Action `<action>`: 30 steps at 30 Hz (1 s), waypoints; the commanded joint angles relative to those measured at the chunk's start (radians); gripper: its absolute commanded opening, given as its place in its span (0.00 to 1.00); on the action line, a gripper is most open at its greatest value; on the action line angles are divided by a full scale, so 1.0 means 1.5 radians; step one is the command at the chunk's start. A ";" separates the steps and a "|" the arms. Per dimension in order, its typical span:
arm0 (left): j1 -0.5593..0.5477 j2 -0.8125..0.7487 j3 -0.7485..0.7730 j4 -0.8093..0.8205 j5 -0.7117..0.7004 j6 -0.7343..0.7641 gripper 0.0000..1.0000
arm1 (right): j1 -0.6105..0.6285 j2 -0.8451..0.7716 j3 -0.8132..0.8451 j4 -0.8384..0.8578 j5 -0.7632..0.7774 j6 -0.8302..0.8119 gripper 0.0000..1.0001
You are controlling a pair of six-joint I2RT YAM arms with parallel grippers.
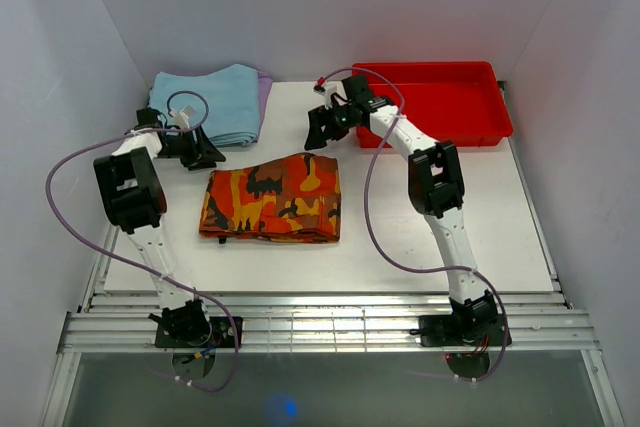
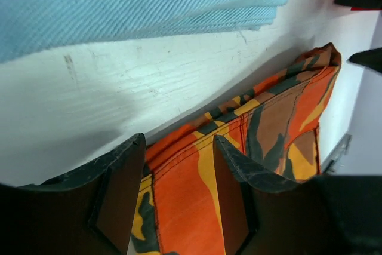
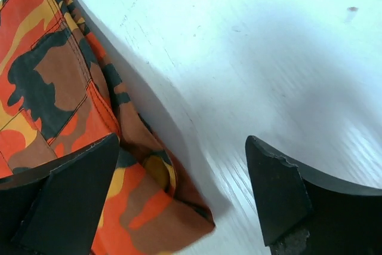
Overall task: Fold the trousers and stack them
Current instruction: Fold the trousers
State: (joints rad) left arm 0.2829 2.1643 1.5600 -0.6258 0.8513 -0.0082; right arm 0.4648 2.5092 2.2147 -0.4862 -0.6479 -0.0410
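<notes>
Seemingly, trousers (image 1: 270, 197) lie below left gripper (image 2: 179, 143), right gripper (image 3: 182, 141).

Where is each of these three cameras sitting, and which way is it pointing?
Top external: above and behind, looking down; left arm, right arm, trousers, blue cloth, red tray.
Left wrist: low over the table, past the left gripper to trousers and blue cloth.
Right wrist: tilted down past the right gripper at a trousers corner.
All three share the trousers.

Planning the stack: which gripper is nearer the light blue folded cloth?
Left. The left gripper sits at the near edge of the light blue cloth; the right gripper hangs to its right, beside the red tray.
</notes>
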 commanded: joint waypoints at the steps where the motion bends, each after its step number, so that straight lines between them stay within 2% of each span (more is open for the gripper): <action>1: 0.005 -0.097 -0.002 -0.040 -0.003 0.085 0.61 | -0.020 -0.086 0.015 -0.003 0.033 -0.046 0.91; 6: 0.005 -0.236 -0.109 -0.096 0.018 0.129 0.64 | -0.004 -0.267 -0.175 -0.046 -0.081 -0.079 0.81; 8: 0.006 -0.299 -0.168 -0.105 0.019 0.126 0.66 | 0.027 -0.318 -0.256 -0.104 -0.085 -0.146 0.79; 10: 0.006 -0.343 -0.209 -0.104 0.017 0.118 0.67 | 0.061 -0.350 -0.323 -0.118 -0.082 -0.187 0.77; 11: 0.007 -0.367 -0.247 -0.101 0.018 0.113 0.68 | 0.070 -0.378 -0.396 -0.115 -0.075 -0.201 0.77; 13: 0.006 -0.428 -0.283 -0.088 0.013 0.089 0.87 | 0.090 -0.395 -0.463 -0.090 -0.062 -0.210 0.75; 15: 0.007 -0.472 -0.326 -0.087 0.003 0.075 0.98 | 0.098 -0.391 -0.518 -0.086 -0.048 -0.204 0.71; 19: 0.009 -0.498 -0.364 -0.108 -0.049 0.046 0.98 | 0.111 -0.340 -0.537 -0.090 -0.002 -0.187 0.69; 23: 0.058 -0.501 -0.410 -0.110 0.006 0.017 0.98 | 0.107 -0.283 -0.485 -0.089 0.069 -0.176 0.68; 25: 0.072 -0.506 -0.427 -0.103 -0.010 -0.013 0.98 | 0.105 -0.294 -0.439 -0.090 0.085 -0.159 0.75; 27: 0.114 -0.499 -0.443 -0.107 0.023 -0.015 0.98 | 0.105 -0.325 -0.423 -0.087 0.096 -0.150 0.84; 30: 0.163 -0.503 -0.449 -0.120 0.023 -0.021 0.98 | 0.106 -0.430 -0.460 -0.033 0.147 -0.119 0.96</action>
State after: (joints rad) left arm 0.4679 1.4433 0.8963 -0.8017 0.8391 -0.0067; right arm 0.6300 2.0201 1.5314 -0.6140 -0.5629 -0.2554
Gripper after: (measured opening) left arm 0.974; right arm 0.927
